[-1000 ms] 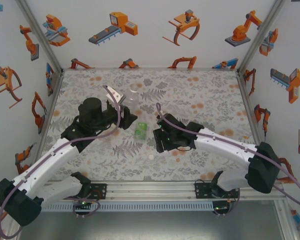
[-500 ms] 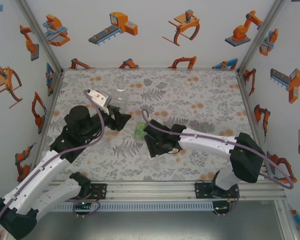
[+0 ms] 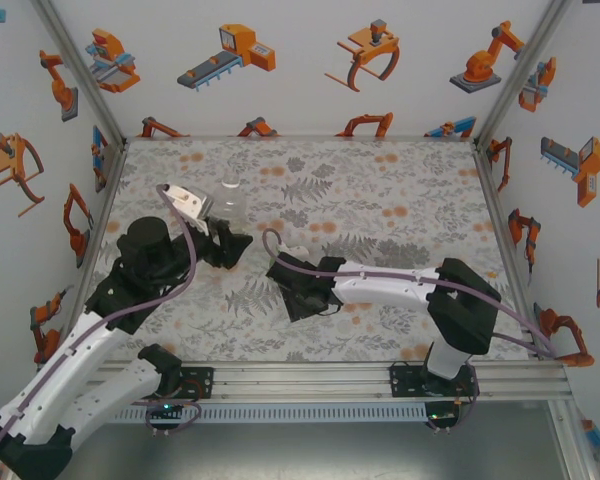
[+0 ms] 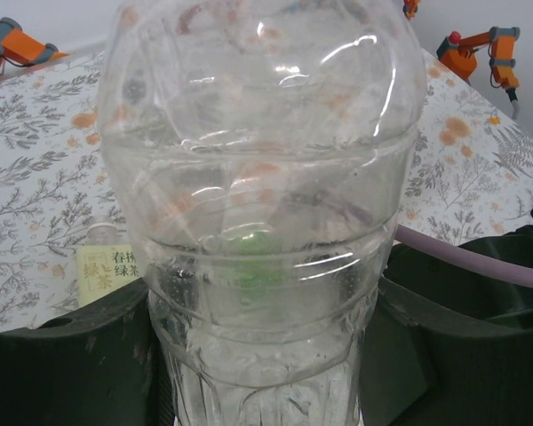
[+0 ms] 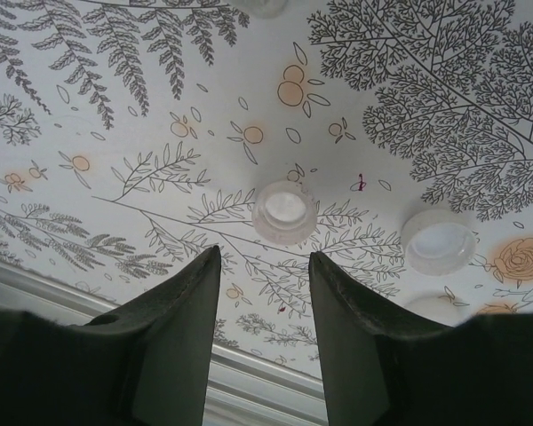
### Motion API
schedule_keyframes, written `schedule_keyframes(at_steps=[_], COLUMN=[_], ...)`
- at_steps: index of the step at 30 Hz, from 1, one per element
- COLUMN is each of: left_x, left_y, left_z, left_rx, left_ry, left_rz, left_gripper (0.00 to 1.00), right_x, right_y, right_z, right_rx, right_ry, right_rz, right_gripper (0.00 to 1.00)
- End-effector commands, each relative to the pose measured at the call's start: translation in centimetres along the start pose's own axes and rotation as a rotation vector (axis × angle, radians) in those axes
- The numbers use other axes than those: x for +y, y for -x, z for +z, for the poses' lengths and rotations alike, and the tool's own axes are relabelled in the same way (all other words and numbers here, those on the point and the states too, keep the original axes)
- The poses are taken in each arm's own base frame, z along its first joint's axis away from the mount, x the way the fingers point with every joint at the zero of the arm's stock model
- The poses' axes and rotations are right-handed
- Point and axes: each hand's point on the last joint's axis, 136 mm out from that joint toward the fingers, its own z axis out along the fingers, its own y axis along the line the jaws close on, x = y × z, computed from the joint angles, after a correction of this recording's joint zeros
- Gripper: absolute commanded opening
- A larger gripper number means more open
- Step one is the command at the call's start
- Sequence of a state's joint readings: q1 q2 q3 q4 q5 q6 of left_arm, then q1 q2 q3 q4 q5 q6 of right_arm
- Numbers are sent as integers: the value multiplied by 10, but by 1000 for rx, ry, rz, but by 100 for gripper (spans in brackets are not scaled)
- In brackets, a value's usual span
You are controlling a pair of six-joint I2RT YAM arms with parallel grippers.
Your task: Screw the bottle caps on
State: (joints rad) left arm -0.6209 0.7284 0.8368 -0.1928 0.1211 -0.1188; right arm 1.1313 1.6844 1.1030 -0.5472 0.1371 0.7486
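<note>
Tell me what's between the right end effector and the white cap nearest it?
Only bare flowery table lies between the right end effector and that cap, as the right wrist view shows.

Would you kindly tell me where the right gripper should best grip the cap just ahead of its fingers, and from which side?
Probably its round side wall, from straight above: the cap lies flat and low on the table, so only the rim offers opposing faces. The other cap lies apart, leaving finger room.
</note>
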Motion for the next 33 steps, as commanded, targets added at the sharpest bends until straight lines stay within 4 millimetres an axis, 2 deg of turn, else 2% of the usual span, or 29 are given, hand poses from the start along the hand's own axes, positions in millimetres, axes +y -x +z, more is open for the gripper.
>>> schedule_keyframes(at_steps=[1,12,33], left_x=[3,6,10], left_y=[19,27,25], left_z=[-14,-26,-26], left_rx=[-48,-67,-57], left_ry=[33,60,88], left_rz=[-3,19,41], left_gripper=[16,16,16], right_x=[2,4,1], right_y=[13,17,13], right_z=[-2,5,9], right_rx=[-40,-35,-23], right_ry=[-25,-40,-54], right_rz=[23,6,-1], right_gripper=[44,44,44])
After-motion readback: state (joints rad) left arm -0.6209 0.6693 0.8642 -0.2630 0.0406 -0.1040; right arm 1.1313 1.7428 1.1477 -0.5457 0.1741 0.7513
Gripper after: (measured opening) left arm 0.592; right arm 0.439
